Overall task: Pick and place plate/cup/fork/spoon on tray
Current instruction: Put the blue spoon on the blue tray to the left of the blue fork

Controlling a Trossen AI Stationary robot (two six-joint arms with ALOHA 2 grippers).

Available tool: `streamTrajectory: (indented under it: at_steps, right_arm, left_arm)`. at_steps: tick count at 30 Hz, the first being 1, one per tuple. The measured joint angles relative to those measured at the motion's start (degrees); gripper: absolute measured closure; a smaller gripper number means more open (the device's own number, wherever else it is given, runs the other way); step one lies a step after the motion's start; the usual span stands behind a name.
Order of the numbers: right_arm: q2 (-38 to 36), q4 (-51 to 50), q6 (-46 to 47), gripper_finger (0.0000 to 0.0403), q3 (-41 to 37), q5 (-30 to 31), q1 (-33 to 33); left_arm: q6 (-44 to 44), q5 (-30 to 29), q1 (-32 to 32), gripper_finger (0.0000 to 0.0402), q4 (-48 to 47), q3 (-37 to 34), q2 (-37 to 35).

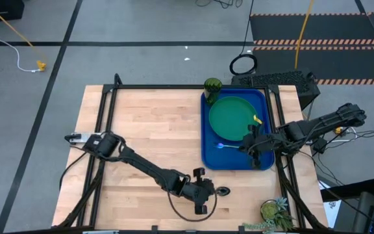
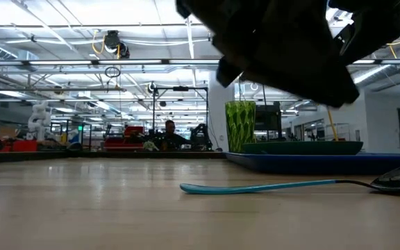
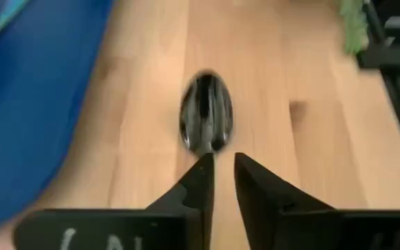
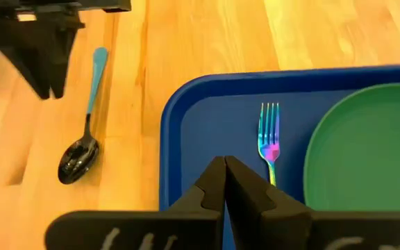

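Note:
The blue tray (image 1: 208, 153) lies at the table's right. The green plate (image 1: 231, 119) lies flat on it. The fork (image 4: 269, 139) lies on the tray floor near the plate, tines pointing toward the table's left. The cup (image 1: 212, 85) stands upright at the tray's far left corner; whether inside the rim, I cannot tell. The spoon (image 2: 283, 185) lies flat on the wood near the front edge, its dark bowl (image 3: 205, 119) toward the right. My left gripper (image 3: 222, 161) hovers above the spoon's handle, its fingers a narrow gap apart. My right gripper (image 4: 224, 165) is shut over the tray, beside the fork.
A small potted plant (image 1: 274, 211) stands at the table's front right corner, near the spoon. The black frame rails (image 1: 109, 97) run along the table's edges. Bare wood (image 1: 148, 130) lies left of the tray.

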Motion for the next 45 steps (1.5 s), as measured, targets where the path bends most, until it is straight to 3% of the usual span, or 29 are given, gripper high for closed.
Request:
streamTrajectory:
  at_steps: [8, 15, 27, 33, 40, 45]
  right_arm:
    - [-0.1, 0.5, -4.6, 0.0403, 0.0, 0.0, 0.0]
    - [-0.1, 0.5, -5.2, 0.0403, 0.0, 0.0, 0.0]
    - [0.0, 0.5, -5.0, 0.0403, 0.0, 0.0, 0.0]
    - [0.0, 0.6, -5.0, 0.0403, 0.0, 0.0, 0.0]
    - [0.0, 1.7, -5.0, 0.0403, 0.0, 0.1, 0.0]
    - [0.0, 1.6, -5.0, 0.0403, 0.0, 0.4, 0.0]
  left_arm:
    - [-1.0, -2.3, 0.3, 0.0274, 0.2, 0.1, 3.5]
    - [-0.8, -2.2, 0.8, 0.0260, 0.6, 0.1, 5.1]
    - [1.2, 0.8, 1.4, 0.0323, 0.9, 0.2, 7.2]
    - [4.3, -0.6, 1.5, 0.0386, 1.5, 0.2, 7.2]
    - [5.6, -1.0, 2.7, 0.0382, -1.0, -0.1, 5.1]
    - [7.0, -4.8, 2.9, 0.0392, -5.0, 0.1, -2.7]
